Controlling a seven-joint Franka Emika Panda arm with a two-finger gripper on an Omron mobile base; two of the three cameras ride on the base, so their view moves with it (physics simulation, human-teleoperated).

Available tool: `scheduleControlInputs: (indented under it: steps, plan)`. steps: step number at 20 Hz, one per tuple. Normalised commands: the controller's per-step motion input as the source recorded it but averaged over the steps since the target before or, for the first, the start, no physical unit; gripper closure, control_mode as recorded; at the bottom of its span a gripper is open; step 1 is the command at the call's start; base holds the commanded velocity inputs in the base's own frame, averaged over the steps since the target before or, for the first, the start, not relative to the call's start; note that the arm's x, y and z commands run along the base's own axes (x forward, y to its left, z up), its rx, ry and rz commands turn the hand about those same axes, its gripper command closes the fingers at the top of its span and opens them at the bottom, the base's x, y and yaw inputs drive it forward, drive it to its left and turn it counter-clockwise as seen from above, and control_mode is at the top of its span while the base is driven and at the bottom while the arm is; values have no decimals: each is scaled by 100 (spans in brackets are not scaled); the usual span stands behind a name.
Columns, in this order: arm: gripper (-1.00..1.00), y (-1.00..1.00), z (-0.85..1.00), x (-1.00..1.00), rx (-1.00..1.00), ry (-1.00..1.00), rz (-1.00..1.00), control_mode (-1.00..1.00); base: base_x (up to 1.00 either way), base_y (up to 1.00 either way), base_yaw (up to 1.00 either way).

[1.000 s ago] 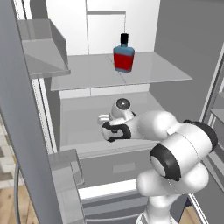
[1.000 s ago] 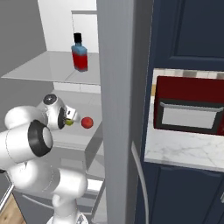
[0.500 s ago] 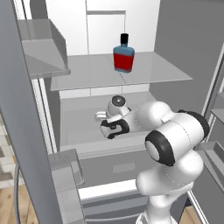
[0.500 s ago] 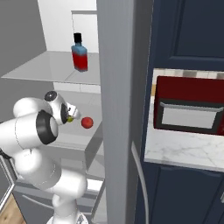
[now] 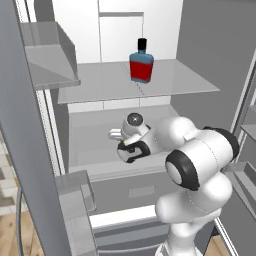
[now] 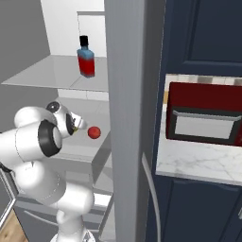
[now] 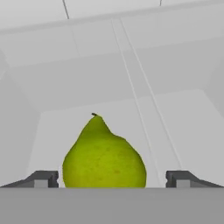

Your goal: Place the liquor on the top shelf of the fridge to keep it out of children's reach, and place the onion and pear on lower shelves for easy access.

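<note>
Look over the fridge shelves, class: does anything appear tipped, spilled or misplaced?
Nothing stands out. The liquor stands upright on the top shelf. The onion rests on a lower shelf, and the pear sits upright between the open gripper's fingertips. No spills show.
</note>
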Motion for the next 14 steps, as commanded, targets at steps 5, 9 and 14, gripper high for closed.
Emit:
scheduleControlInputs:
  steps: [5,9,14]
  plan:
    - [-100,0,0,-38,0,0,-4,-100,0,0,0]
    - [-100,0,2,-79,0,3,-3,-100,0,0,0]
    - [-100,-3,31,-93,0,6,-4,-100,0,0,0]
